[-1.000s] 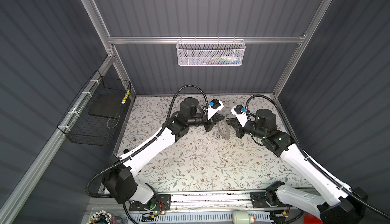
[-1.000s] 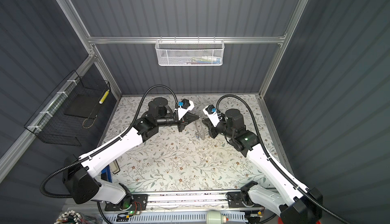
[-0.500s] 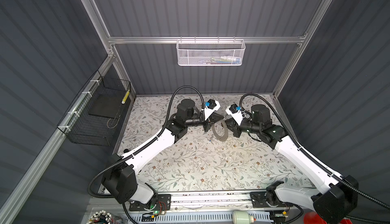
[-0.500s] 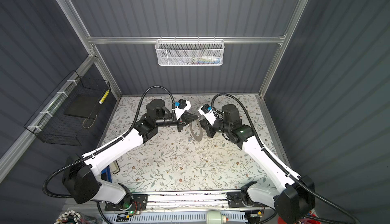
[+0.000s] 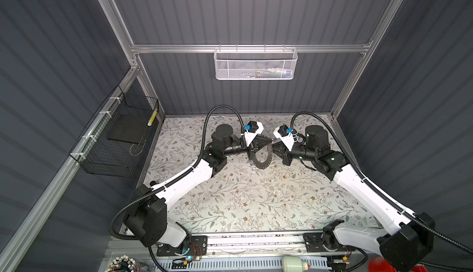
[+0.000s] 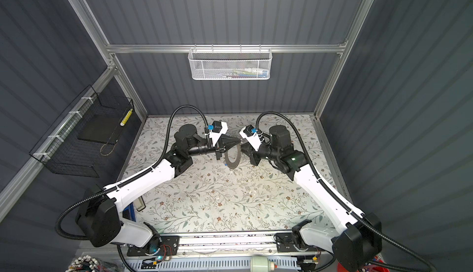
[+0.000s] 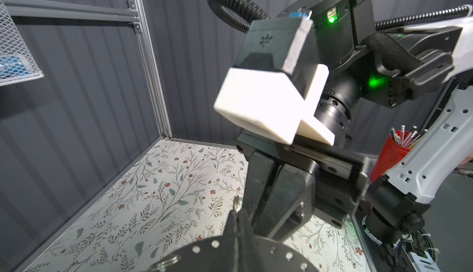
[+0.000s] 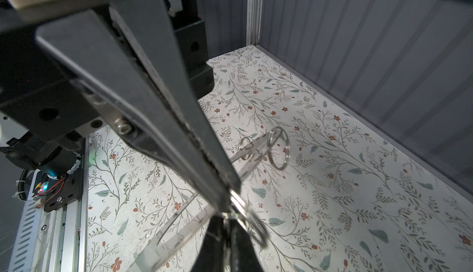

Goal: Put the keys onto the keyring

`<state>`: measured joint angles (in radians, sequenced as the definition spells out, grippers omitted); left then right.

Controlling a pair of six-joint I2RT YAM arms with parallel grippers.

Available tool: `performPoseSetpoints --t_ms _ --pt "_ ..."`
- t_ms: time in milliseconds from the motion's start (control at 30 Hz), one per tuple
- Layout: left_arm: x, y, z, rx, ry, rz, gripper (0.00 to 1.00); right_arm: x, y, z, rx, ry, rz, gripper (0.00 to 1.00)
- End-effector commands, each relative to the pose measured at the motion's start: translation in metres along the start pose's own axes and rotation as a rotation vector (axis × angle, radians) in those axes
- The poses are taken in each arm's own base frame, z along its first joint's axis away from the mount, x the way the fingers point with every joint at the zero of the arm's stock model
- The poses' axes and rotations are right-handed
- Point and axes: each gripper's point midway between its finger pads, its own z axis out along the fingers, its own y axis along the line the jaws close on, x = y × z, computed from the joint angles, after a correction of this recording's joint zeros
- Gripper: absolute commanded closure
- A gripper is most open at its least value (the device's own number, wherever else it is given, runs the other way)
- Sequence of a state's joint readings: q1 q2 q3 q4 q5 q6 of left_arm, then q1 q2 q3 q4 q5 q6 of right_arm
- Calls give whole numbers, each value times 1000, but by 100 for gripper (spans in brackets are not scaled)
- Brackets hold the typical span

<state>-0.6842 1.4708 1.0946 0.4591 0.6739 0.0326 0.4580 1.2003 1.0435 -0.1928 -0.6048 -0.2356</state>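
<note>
The keys I can't pick out cleanly. The nearest candidate is a scrap of silver metal (image 8: 226, 215) at the tips of my right gripper (image 5: 276, 146), too blurred to tell key from ring. It is up in the air over the table (image 5: 256, 206), toward the back edge and about midway between the left and right edges, where my two grippers meet tip to tip. The right gripper's jaws are pressed together on that scrap or right beside it; I can't tell which. My left gripper (image 5: 267, 144) is clamped too, and in the left wrist view a small ring (image 7: 236, 203) sticks out right at its pinched tips, so it looks nipped there. Below the meeting point hangs a flat black plate ring (image 5: 261, 166) with holes round its rim, standing nearly on edge and clear of the table. I can't tell which gripper bears its weight. In the right wrist view a larger keyring (image 8: 279, 168) hangs through the plate's far rim, with a smaller loop just beside it. More blurred silver loops crowd the pinch itself. In both top views a small blue tag (image 5: 252, 164) shows just by the plate's lower left edge; whether it hangs or lies on the table I can't tell.
</note>
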Motion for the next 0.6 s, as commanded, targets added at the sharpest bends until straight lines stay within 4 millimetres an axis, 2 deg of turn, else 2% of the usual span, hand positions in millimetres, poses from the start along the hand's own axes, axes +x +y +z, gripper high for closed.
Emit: performPoseSetpoints --t_ms 0,133,233,333,433,567 --pt "-13 0 1 17 -87 15 100 -26 9 0 -48 -76 -31 95" --pt "-19 4 -6 28 -113 24 100 -16 2 -8 10 -21 -56 86" --pt "-23 7 -13 42 -124 31 100 -10 -4 -24 68 5 -67 71" --pt "-25 8 -15 69 -133 30 100 -9 -1 -44 94 12 -99 58" --pt "-27 6 -16 96 -145 28 100 -7 0 -60 112 37 -112 55" --pt "-28 2 -16 132 -153 25 100 -23 5 -74 82 -3 -121 57"
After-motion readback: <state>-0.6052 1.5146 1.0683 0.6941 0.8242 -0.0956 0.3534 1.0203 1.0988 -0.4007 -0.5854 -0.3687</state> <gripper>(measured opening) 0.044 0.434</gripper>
